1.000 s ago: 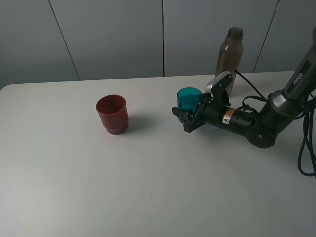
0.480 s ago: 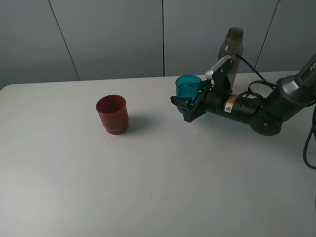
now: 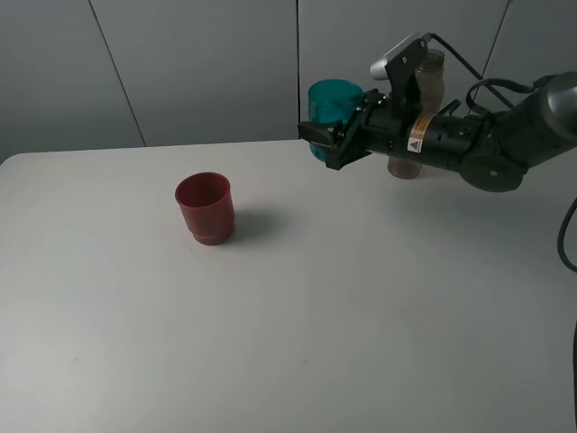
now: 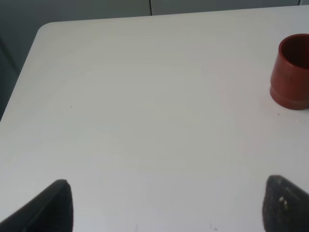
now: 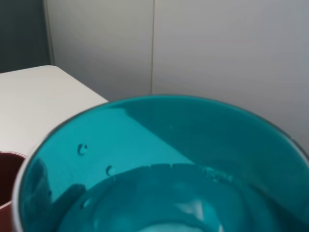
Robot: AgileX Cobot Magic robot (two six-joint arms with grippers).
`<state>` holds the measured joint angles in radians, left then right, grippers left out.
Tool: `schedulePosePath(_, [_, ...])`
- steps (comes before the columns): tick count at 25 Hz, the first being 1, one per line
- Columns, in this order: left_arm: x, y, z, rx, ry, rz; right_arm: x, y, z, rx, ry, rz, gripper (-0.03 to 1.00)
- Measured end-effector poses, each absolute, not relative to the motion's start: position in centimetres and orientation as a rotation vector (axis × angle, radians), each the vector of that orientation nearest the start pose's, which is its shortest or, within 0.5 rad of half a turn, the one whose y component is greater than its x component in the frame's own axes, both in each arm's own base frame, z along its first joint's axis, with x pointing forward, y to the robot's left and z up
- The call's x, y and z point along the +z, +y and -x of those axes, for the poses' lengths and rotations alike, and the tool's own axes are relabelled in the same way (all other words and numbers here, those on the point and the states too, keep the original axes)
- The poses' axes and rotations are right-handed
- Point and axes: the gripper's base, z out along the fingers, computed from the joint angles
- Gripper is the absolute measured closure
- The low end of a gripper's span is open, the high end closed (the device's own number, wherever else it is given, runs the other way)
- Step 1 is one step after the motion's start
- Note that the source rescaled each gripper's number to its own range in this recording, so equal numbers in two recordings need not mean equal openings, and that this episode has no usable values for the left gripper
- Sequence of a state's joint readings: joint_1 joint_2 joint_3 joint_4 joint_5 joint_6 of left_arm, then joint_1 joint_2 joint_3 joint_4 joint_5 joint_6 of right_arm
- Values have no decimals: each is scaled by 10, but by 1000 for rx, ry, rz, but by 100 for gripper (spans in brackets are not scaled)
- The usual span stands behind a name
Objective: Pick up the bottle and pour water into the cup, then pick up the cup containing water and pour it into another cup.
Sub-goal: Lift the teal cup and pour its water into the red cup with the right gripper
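Up over the far side of the table (image 3: 270, 316), well clear of the surface: right gripper (image 3: 325, 147) clamped tight on the cup (image 3: 335, 97), gripped low on its wall, held upright with the rim level. Well apart from another cup (image 3: 206, 209), off to the left and nearer the front; just in front of the bottle (image 3: 434, 63), upright at the back behind the forearm. Low over bare table, left gripper (image 4: 169, 208) with fingers spread wide, holding nothing (red rim in its view, but not near it). Looks like the carry toward the second pour. Hazards from here: swinging across too fast and slopping water over the rim, amount inside hard to judge from the wrist view; smooth tapered plastic slipping or twisting in the jaws once tipped; tipping early, or short of the red mouth, and wetting the table instead; coming in too low and knocking the light red vessel over or shoving it aside; sweeping the elbow back and clipping the bottle. Best guarded against by a slow, level traverse, with the tilt begun only once the teal lip is directly above the red opening.
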<state>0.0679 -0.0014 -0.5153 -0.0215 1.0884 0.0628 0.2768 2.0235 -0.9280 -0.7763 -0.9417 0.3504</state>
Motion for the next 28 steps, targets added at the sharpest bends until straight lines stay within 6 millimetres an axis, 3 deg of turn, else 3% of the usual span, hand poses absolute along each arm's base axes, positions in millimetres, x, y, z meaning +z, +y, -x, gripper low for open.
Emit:
schedulePosePath(6, [279,-2,8,55,2056,4,161,202,-368,569,1650,888,91])
schedulePosePath(12, [279,-2,8,55,2056,4,175,238,-381,659,1597,861,91])
schedulePosePath(21, [279,-2,8,55,2056,4,163,277,-399,732,1597,858,91])
schedulePosePath(28, [279,-2,8,55,2056,4,151,292,-415,696,1592,895,91])
